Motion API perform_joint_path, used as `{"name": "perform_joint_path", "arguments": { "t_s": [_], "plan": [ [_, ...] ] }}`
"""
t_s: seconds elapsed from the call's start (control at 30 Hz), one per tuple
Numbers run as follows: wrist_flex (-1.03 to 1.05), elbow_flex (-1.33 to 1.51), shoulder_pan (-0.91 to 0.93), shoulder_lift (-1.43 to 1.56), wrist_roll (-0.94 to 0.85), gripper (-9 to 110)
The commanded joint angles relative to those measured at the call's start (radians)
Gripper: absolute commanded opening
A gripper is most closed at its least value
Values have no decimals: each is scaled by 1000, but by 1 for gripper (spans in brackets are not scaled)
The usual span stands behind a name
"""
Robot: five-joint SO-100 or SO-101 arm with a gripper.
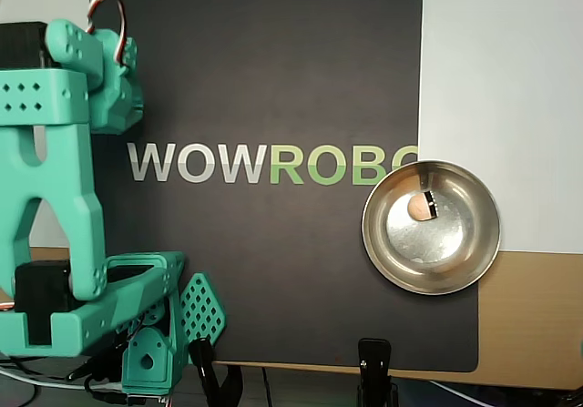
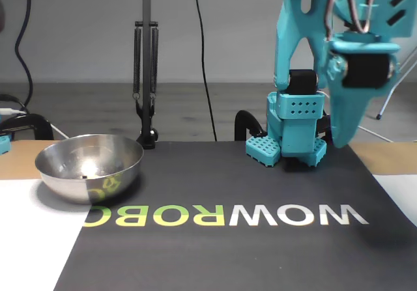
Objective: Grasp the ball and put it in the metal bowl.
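Note:
The small tan ball [image 1: 419,208] lies inside the shiny metal bowl [image 1: 455,243], left of the bowl's middle in the overhead view. In the fixed view the bowl [image 2: 65,174] stands at the left and its wall hides the ball. The teal arm [image 1: 55,152] is folded up at the far left of the overhead view, far from the bowl. In the fixed view my gripper [image 2: 339,142] hangs point-down at the right above the mat, its fingers together with nothing between them.
A black mat [image 1: 291,79] with WOWROBO lettering covers the table, with a white sheet [image 1: 501,61] beside it. Two black clamps [image 1: 373,371] grip the table edge. A lamp stand [image 2: 146,76] and cables rise behind the bowl.

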Motion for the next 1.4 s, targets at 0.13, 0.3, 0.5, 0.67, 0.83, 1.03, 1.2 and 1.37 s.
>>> {"name": "perform_joint_path", "arguments": {
  "t_s": [0.13, 0.3, 0.5, 0.67, 0.83, 1.03, 1.2, 1.37],
  "plan": [
    [-156, 167, 3, 186, 17, 0],
    [-313, 377, 3, 341, 17, 0],
    [-466, 575, 46, 535, 17, 0],
    [-551, 709, 57, 696, 17, 0],
    [-626, 864, 57, 877, 17, 0],
    [-706, 1055, 57, 1112, 14, 0],
    [-755, 1203, 57, 1299, 12, 0],
    [-781, 1344, 57, 1477, 8, 0]
  ]
}}
